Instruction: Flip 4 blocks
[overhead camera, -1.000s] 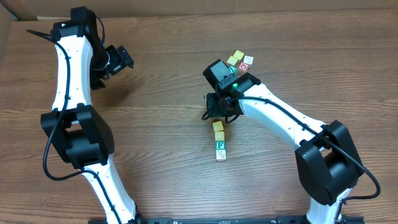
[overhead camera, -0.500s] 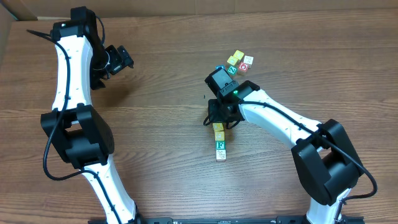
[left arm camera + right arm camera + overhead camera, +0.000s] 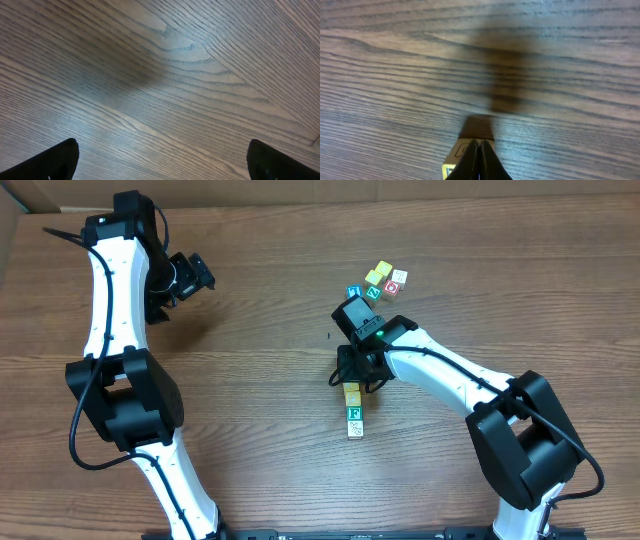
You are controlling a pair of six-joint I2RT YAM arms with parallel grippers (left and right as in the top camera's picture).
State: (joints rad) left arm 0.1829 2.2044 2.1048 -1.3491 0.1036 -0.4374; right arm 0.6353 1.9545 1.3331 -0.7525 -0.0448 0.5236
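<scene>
wooden blocks point(image 3: 354, 416) lie in a short row on the table point(image 3: 260, 380): a yellow block point(image 3: 351, 392), then green-faced, then cream (a fourth may hide under the right gripper point(image 3: 355, 372)). which ones are flipped i cannot tell. left wrist: the left gripper point(image 3: 162, 165) stands wide apart over bare wood, holding nothing. right wrist: the fingers point(image 3: 472, 160) are clenched together, empty, the tip seemingly touching the yellow block.
</scene>
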